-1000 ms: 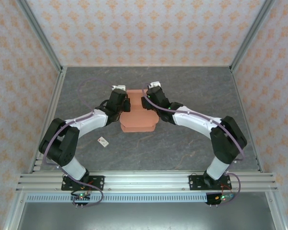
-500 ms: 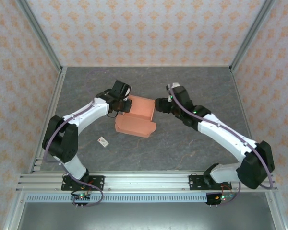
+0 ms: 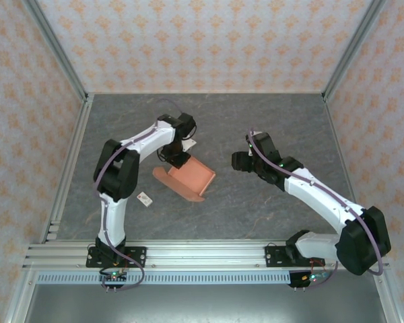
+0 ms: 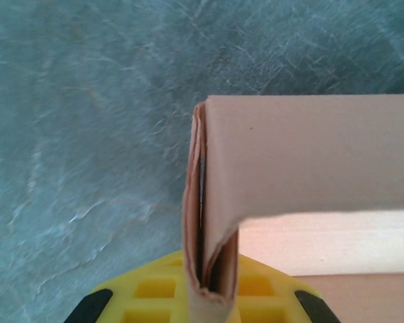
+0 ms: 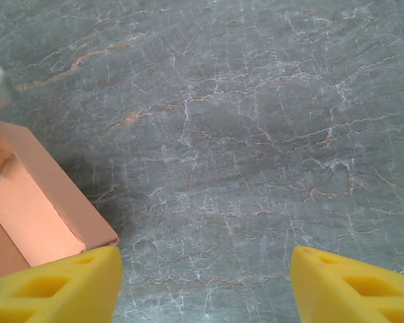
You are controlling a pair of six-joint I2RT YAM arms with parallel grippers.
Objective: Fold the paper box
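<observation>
The paper box (image 3: 190, 177) lies near the middle of the table (image 3: 269, 121), set diagonally, with its far left corner under the left arm. It is thin, matte, salmon-orange cardboard, partly formed, with raised straight walls and sharp creases. The left fingers (image 4: 155, 299), yellow with moulded cells, pinch a doubled wall layer at that corner; the two plies stand upright with a narrow slit between them. The right fingers (image 5: 60, 286) are spread wide over bare table, beside the box but apart from it. The table surface is grey with pale stone-like veining. A small white tag (image 3: 145, 198) lies to the left of the box.
</observation>
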